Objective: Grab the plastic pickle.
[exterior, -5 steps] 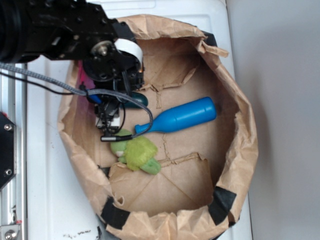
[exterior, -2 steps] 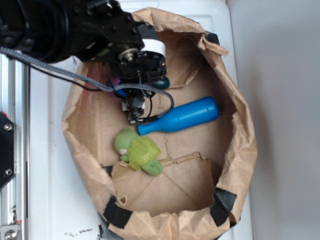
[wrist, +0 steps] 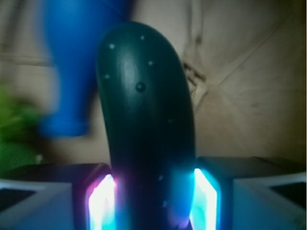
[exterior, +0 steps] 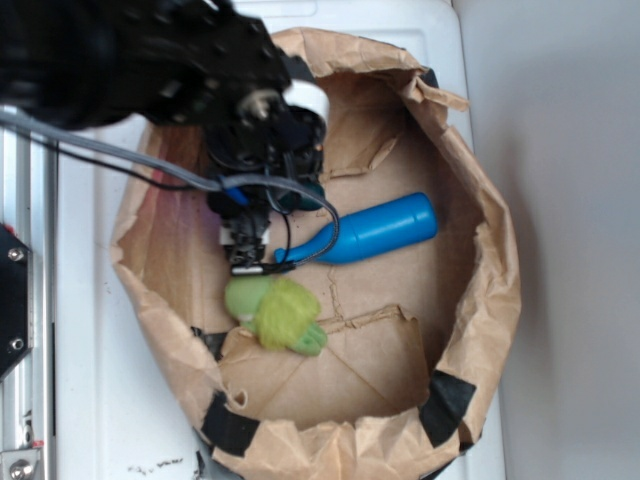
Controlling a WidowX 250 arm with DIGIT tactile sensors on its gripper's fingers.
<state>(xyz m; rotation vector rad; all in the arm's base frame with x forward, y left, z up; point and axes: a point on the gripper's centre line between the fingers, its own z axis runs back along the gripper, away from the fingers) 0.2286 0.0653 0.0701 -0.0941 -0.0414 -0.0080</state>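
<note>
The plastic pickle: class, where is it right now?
In the wrist view the plastic pickle stands clamped in the gripper, above the paper bag's floor, with the blue bottle behind-left.

The black arm (exterior: 120,60) reaches in from the upper left of the exterior view, blurred, its wrist bent downward so the end effector (exterior: 246,262) points toward the bottom of the frame. A grey cable (exterior: 120,160) runs from the left edge along the arm and loops beside the wrist. In the wrist view the end effector (wrist: 152,201) is clamped on the pickle (wrist: 144,120): the two fingers (wrist: 100,203) press its sides at the bottom of the frame, their inner pads glowing cyan and pink, and the pickle stands out ahead of them, curving slightly.
</note>
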